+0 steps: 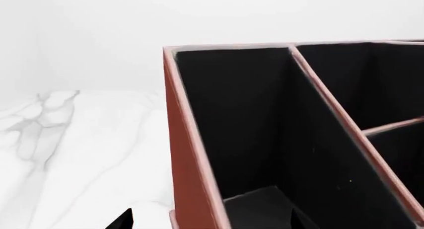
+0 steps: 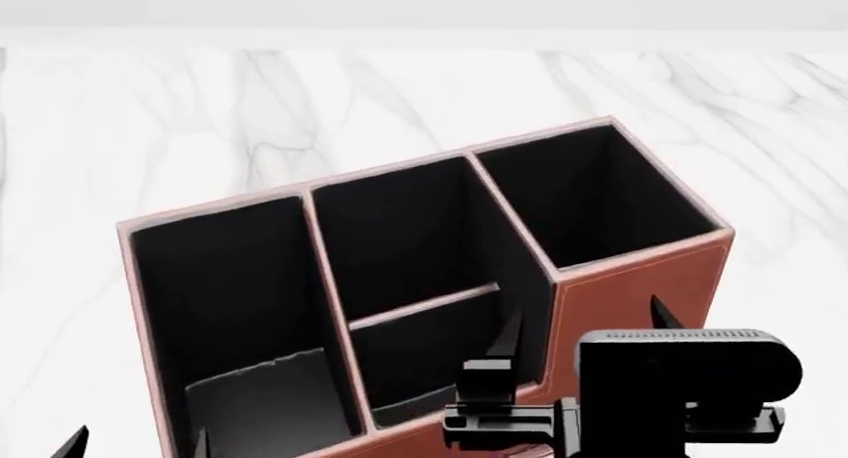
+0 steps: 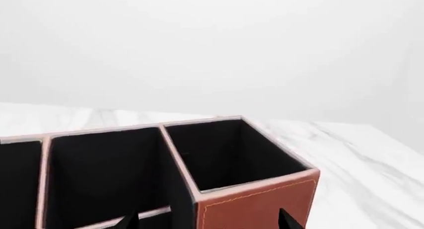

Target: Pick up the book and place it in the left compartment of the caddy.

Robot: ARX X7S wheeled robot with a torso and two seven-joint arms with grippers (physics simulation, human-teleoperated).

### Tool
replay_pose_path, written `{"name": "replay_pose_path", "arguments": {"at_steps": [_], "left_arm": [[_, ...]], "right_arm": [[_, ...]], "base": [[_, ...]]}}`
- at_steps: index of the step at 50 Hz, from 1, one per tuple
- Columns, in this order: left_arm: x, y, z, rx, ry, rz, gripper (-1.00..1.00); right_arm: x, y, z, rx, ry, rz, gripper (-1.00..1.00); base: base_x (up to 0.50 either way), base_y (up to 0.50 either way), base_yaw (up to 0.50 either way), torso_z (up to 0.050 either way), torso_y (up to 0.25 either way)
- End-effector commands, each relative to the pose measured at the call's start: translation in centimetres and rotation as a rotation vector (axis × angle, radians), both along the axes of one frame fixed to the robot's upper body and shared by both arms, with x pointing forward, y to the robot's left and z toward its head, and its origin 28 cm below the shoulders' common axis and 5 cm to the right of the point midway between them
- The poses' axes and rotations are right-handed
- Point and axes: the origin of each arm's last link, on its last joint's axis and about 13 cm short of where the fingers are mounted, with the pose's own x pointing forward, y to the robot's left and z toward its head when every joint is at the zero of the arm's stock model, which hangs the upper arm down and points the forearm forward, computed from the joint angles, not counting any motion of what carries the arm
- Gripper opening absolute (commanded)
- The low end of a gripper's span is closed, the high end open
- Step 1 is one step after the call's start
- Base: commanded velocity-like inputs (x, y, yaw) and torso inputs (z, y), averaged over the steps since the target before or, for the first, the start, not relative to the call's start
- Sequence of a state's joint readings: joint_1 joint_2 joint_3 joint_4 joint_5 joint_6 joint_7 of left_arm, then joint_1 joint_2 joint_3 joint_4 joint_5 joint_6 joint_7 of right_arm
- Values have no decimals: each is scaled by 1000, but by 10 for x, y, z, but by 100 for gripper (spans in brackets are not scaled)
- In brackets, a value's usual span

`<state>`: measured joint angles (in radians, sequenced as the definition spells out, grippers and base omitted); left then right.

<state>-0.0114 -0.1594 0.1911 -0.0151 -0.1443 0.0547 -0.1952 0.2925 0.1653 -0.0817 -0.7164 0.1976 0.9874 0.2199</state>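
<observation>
Since the book (image 2: 258, 393) is not yet in the left compartment (image 2: 218, 279) of the caddy (image 2: 636, 289), at about 7 o'clock in the head view, what remains is, as I judge it, to pick it up and place it there. With the left claw (image 1: 208, 220) released, one fingertip outside the caddy's end wall and the other inside the compartment, lift it straight up so neither tip catches the pale rim or drags the caddy across the worktop (image 2: 159, 120). Over at 5 o'clock the right claw (image 2: 583, 329) hangs released, grasping nothing, and should keep clear of the tall end section.
</observation>
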Motion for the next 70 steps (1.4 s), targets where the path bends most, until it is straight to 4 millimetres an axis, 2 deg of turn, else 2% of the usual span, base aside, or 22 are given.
{"name": "replay_pose_path", "arguments": {"at_steps": [1,5,7,9,11,13,14,16,18,19,20,21,22,23,24,29,39,48,59,70], "left_arm": [[0,0,0,0,1,1,100],[0,0,0,-1,1,2,100],[0,0,0,-2,2,2,100],[0,0,0,-1,3,3,100],[0,0,0,-1,3,4,100],[0,0,-1,-1,4,5,100],[0,-1,-1,0,6,4,100],[0,-1,-1,-1,5,6,100],[0,0,-1,-2,6,7,100],[2,-1,-3,1,14,12,100],[2,-1,-4,2,14,12,100],[2,-1,-4,1,14,11,100],[2,-1,-4,1,14,10,100],[2,-1,-4,1,14,10,100],[2,-1,-4,0,15,11,100],[2,-1,-4,2,14,10,100],[2,-1,-4,3,13,9,100],[2,-1,-4,3,13,10,100],[1,-1,-4,6,12,10,100],[1,-1,-4,6,11,12,100]], "right_arm": [[-8,0,23,21,26,-41,100],[-12,-2,48,11,51,-35,100],[-10,-4,53,11,74,-23,100],[1,-18,60,1,113,-156,100],[-1,-14,71,-49,95,-191,100],[-9,-6,77,-27,116,-39,100],[-4,-10,94,-35,109,-66,100],[-14,-8,103,-43,135,28,100],[-14,-10,114,-37,147,96,100],[-8,-33,132,-190,278,285,100],[-12,-26,152,-285,299,512,100],[-13,-20,166,-439,271,576,100],[-13,-21,168,-467,378,626,100],[-15,-21,168,-474,408,645,100],[-16,-21,167,-557,398,656,100],[-17,-26,164,-651,521,692,100],[-16,-30,164,-726,532,676,100],[-17,-35,171,-803,628,674,100],[-24,-40,147,-891,778,675,100],[-30,-42,135,-899,851,697,100]], "base": [[0,0,0,0,0],[0,0,0,0,0],[0,0,0,0,0],[0,0,0,0,0],[0,0,0,0,0],[0,0,0,0,0],[0,0,0,0,0],[0,0,0,0,0],[0,0,0,0,0],[0,0,0,0,0],[0,0,0,0,0],[0,0,0,0,0],[0,0,0,0,0],[0,0,0,0,0],[0,0,0,0,0],[0,0,0,0,0],[0,0,0,0,0],[0,0,0,0,0],[0,0,0,0,0],[0,0,0,0,0]]}}
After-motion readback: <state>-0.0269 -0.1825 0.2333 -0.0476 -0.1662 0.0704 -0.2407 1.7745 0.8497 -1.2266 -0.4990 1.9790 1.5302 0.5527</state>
